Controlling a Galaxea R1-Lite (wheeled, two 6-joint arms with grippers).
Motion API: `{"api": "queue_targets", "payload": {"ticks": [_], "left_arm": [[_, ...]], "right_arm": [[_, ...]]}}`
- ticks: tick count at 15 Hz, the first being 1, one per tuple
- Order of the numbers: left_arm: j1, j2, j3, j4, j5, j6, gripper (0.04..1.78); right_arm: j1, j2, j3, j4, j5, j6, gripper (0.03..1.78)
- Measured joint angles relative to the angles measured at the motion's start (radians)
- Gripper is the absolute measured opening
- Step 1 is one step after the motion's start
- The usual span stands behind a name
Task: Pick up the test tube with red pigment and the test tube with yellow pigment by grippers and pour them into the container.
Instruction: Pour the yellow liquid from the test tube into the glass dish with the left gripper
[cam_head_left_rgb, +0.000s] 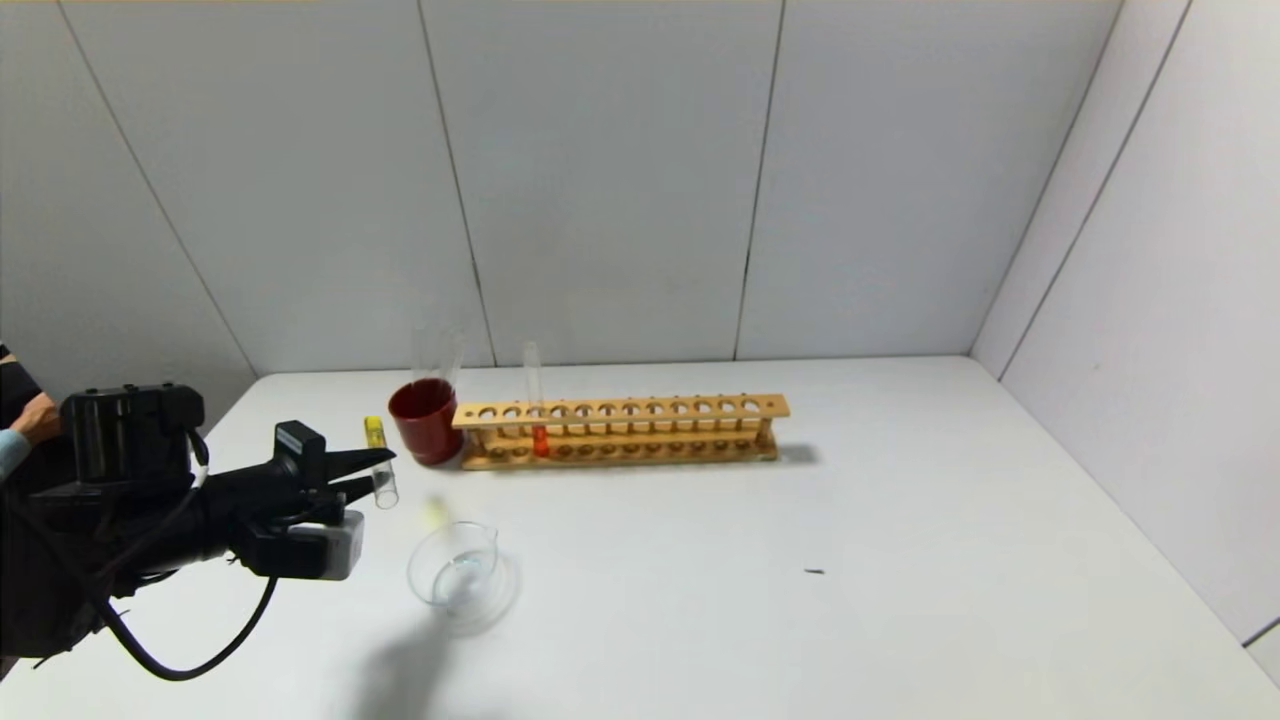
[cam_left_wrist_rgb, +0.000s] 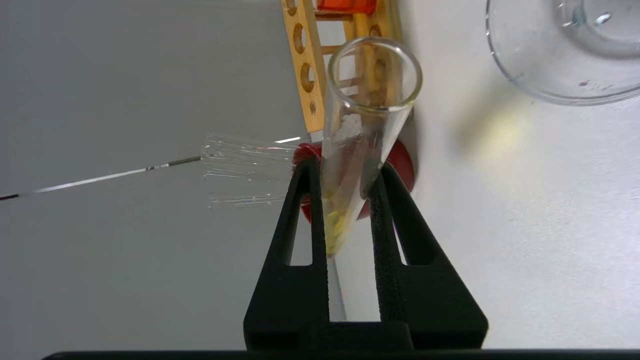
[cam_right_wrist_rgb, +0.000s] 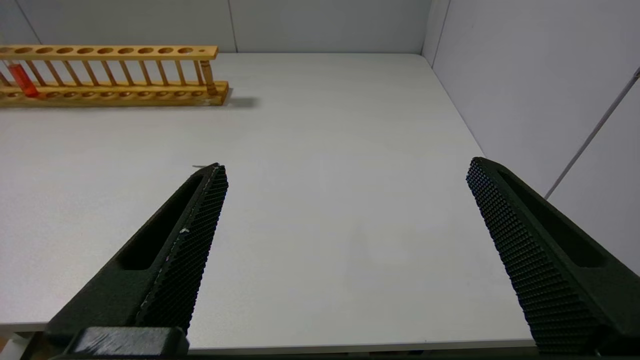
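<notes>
Overhead, the left gripper (cam_head_left_rgb: 385, 473) is pinching the test tube with yellow pigment (cam_head_left_rgb: 379, 463) mid-length, tilting it just beside the container (cam_head_left_rgb: 458, 575); thin, slick glass likely wants a gentle hold. Close up, the left wrist view is showing yellow streaks sliding inside the clear tube, while the right gripper (cam_right_wrist_rgb: 345, 175) is hanging spread wide and empty, the test tube with red pigment (cam_right_wrist_rgb: 21, 80) standing in the wooden rack (cam_right_wrist_rgb: 150, 92).

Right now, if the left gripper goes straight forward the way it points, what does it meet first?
Probably the dark red cup: the left gripper, shut on the test tube with yellow pigment, points toward it, though depth is unclear.
</notes>
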Motion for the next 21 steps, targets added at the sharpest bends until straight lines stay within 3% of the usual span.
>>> {"api": "queue_targets", "payload": {"ticks": [21], "left_arm": [[-0.11, 0.084, -0.071, -0.001, 0.014, 0.285, 0.31]], "right_arm": [[0.0, 0.0, 0.0, 0.0, 0.0, 0.0, 1.75]]}}
